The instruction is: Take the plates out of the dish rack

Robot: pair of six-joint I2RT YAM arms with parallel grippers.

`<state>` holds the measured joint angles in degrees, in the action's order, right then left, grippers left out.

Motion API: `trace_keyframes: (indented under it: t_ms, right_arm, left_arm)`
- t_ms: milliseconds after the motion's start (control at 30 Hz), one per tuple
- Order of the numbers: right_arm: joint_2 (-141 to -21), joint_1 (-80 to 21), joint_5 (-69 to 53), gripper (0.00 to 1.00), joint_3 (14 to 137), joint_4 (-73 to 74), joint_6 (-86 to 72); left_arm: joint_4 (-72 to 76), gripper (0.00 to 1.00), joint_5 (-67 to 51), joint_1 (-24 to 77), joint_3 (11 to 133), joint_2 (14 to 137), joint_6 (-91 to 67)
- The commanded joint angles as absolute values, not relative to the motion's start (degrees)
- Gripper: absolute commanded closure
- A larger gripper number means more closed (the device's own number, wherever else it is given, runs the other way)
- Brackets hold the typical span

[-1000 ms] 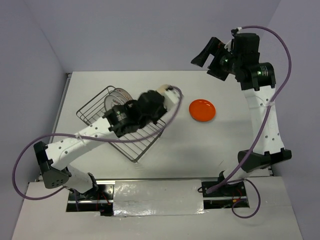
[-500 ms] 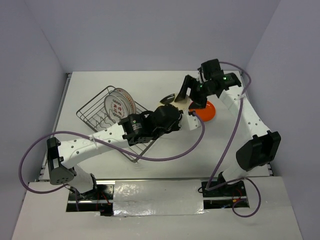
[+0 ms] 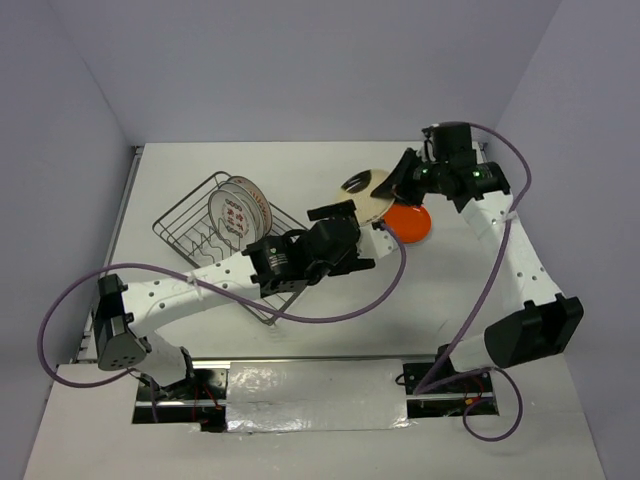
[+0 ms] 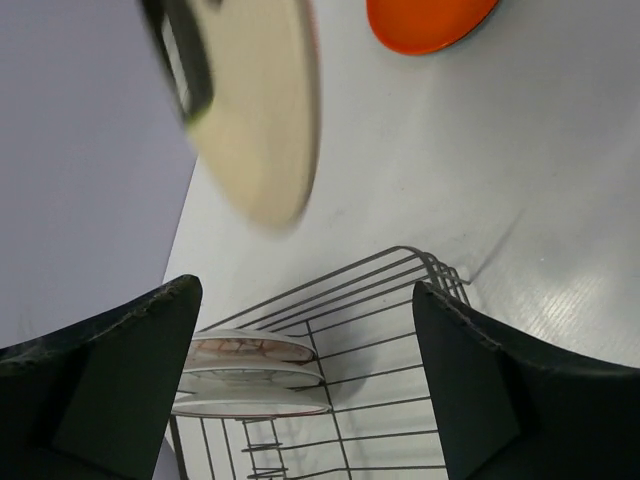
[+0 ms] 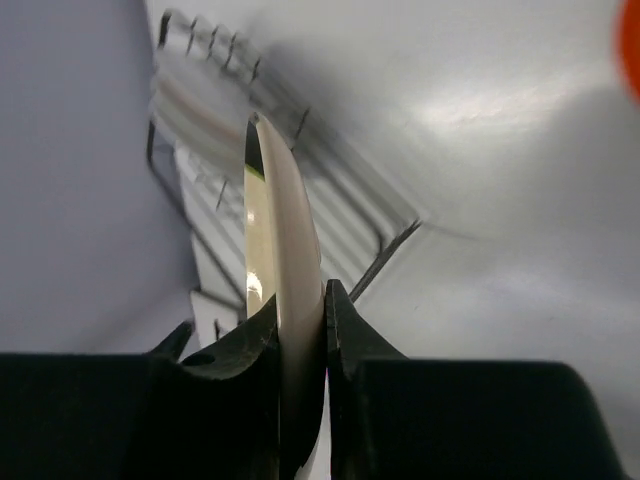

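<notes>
Right pincer [image 5: 300,330] clamped on rim of cream plate [image 5: 283,250], held edge-up above surface beside orange plate [image 3: 405,222]. Left pincer [image 4: 305,340] spread wide, empty, near dish rack [image 3: 185,201]. Tilt flat, lower gently before release.

A robot lab cell is shown here: a white table [image 3: 300,170] is boxed in by bare lavender walls [image 3: 300,60], a left arm [image 3: 170,285] and a right arm [image 3: 525,260] are bolted at its near edge, purple cables [image 3: 42,340] are left looping, and silvery tape [image 3: 320,395] is stuck across the mounts.
</notes>
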<state>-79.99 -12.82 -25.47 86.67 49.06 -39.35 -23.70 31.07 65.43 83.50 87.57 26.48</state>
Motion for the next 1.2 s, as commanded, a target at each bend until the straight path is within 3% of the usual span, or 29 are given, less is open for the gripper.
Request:
trace_keyframes:
  t_ms: [0, 67, 233, 367, 600, 633, 667, 733, 833, 867, 900, 1167]
  right_arm:
    - [-83.8, -5.7, -15.7, 0.98, 89.9, 47.6, -35.5]
    - [-85.6, -2.4, -11.4, 0.98, 88.3, 44.6, -32.7]
    - [-93.7, -0.4, -1.0, 0.97, 85.4, 37.4, -27.6]
    - [-96.9, 3.3, -2.5, 0.94, 80.3, 29.7, -28.4]
    - [-103.9, 4.1, -6.3, 0.84, 76.3, 29.3, -27.9]
    - [-103.4, 4.1, -6.2, 0.79, 75.2, 28.3, -27.9]
    - [-102.6, 4.1, -6.0, 0.58, 74.3, 28.0, -27.9]
    - [-103.0, 4.0, -4.4, 0.34, 74.0, 30.7, -28.0]
    - [-107.1, 3.2, -0.2, 0.18, 78.9, 41.1, -27.3]
    - [-108.4, 1.9, 5.0, 0.05, 80.4, 44.1, -27.2]
    - [-110.3, 1.1, 7.7, 0.00, 82.7, 48.6, -27.6]
    - [-102.9, -2.0, 12.0, 0.00, 80.5, 49.5, -29.4]
  left_arm:
    - [-20.7, 0.01, 34.9, 62.5, 83.4, 82.2, 18.0]
    - [-23.8, 0.00, 34.5, 59.2, 85.3, 81.6, 9.8]
    - [-40.4, 0.01, 25.8, 38.1, 98.3, 87.6, -17.6]
    - [-49.5, 0.01, 22.4, 28.8, 103.1, 91.8, -25.6]
    - [-50.1, 0.00, 12.5, 17.8, 100.6, 89.5, -28.4]
    - [-50.1, 0.00, 12.3, 17.2, 99.5, 89.1, -28.1]
    - [-50.2, 0.01, 12.6, 16.7, 99.1, 88.8, -27.9]
    - [-50.7, 0.00, 13.3, 16.6, 98.3, 88.9, -26.9]
    - [-51.8, 0.01, 12.9, 16.6, 98.0, 89.7, -26.2]
    - [-51.9, 0.01, 12.8, 16.5, 98.2, 90.3, -26.2]
    - [-52.0, 0.00, 12.6, 16.6, 98.6, 90.5, -25.9]
    - [-53.1, 0.01, 14.0, 16.7, 100.8, 91.8, -33.5]
